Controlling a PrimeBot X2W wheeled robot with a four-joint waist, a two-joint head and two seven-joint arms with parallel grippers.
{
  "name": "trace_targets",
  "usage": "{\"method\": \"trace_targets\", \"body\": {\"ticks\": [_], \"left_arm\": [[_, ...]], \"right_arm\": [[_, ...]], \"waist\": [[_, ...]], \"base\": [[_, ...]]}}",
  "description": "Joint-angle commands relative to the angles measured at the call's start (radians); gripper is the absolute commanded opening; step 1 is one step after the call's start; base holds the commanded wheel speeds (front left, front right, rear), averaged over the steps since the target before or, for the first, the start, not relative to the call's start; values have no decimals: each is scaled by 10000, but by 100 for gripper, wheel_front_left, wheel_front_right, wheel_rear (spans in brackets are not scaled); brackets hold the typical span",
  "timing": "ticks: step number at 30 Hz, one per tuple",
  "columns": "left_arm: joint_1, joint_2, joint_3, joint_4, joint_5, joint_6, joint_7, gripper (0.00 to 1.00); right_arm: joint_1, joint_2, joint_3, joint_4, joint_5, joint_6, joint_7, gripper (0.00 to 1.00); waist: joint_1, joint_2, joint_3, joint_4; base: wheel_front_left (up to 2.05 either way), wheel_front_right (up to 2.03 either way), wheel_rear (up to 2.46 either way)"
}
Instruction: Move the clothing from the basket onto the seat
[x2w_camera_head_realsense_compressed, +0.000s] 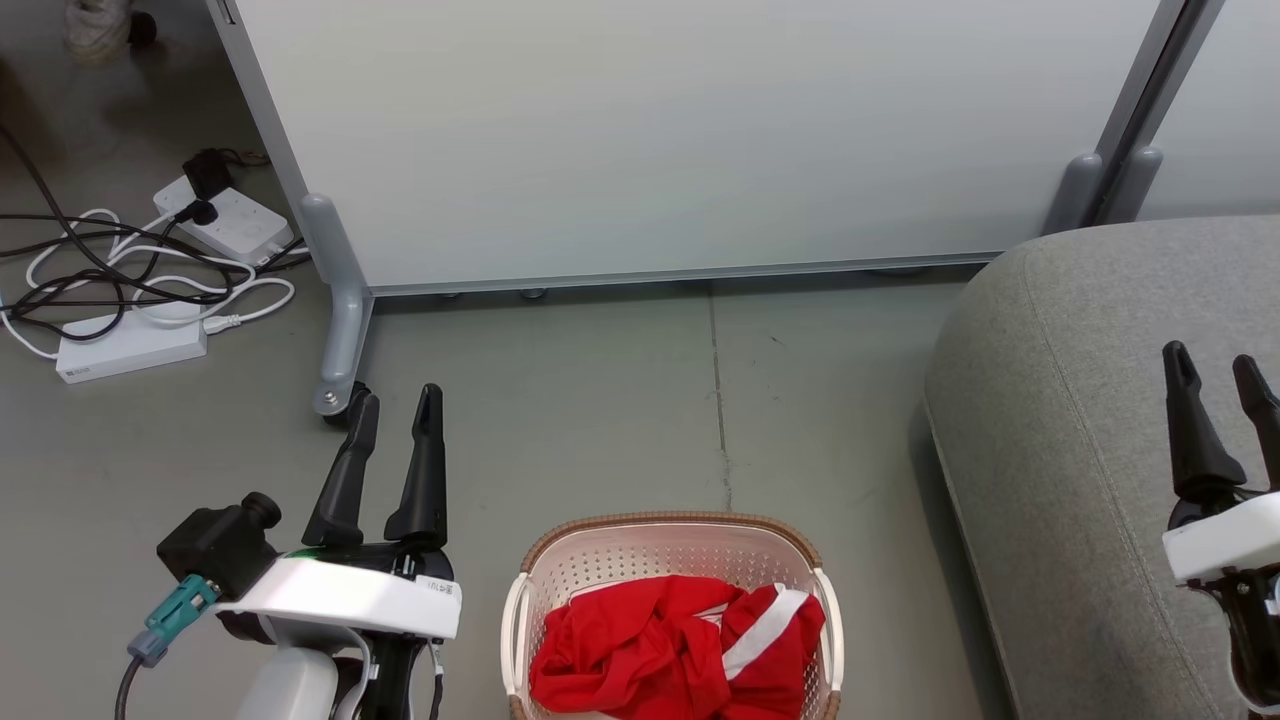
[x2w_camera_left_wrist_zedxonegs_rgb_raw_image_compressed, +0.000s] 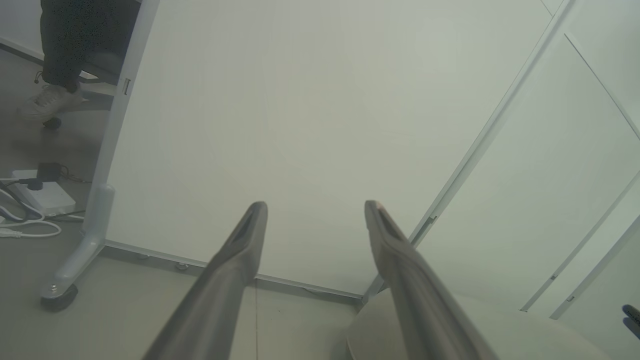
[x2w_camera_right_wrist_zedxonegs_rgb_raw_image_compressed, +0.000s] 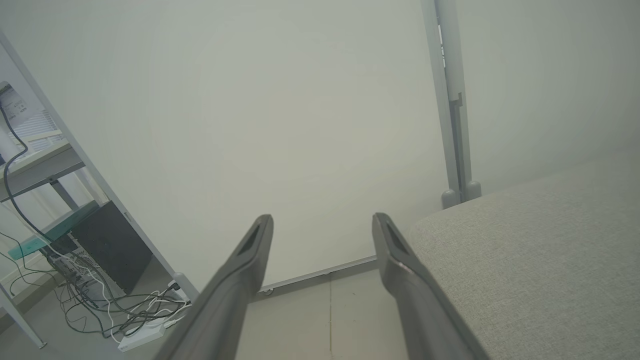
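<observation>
Crumpled red clothing (x2w_camera_head_realsense_compressed: 640, 650), white-banded, lies in the basket (x2w_camera_head_realsense_compressed: 620, 558) just right of my spread left tool (x2w_camera_head_realsense_compressed: 401, 395); my right tool (x2w_camera_head_realsense_compressed: 1211, 356), also spread, hovers above the seat (x2w_camera_head_realsense_compressed: 1050, 450).

- Soft, even light is seen in the head view; a faint shadow is cast on the floor (x2w_camera_head_realsense_compressed: 620, 400) right of the left gripper (x2w_camera_head_realsense_compressed: 400, 395), beside the seat (x2w_camera_head_realsense_compressed: 1060, 420).
- Both wrist views are washed pale; the left gripper's fingers (x2w_camera_left_wrist_zedxonegs_rgb_raw_image_compressed: 225, 285) are blurred near their bases.

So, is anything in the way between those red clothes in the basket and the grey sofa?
Nothing visible does. The clothing lies piled in the basket, open from above, and bare floor separates the basket from the sofa.
</observation>
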Motion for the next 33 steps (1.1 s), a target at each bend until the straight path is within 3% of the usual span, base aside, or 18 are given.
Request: {"method": "trace_targets", "body": {"ticks": [1,17,33], "left_arm": [[-338,69,25,-74,289,51,9,100],[-272,272,229,-130,2231,694,660,100],[-53,474,350,-105,3524,1048,1152,100]], "right_arm": [[-31,-119,100,-188,-285,48,-155,100],[319,132,935,-37,-2196,49,-1228,100],[519,408,1479,596,-3079,53,-2056,100]], "waist": [[0,-1,-2,4],[0,-1,-68,26],[0,-1,-61,37]], "base": [[0,0,0],[0,0,0],[0,0,0]]}}
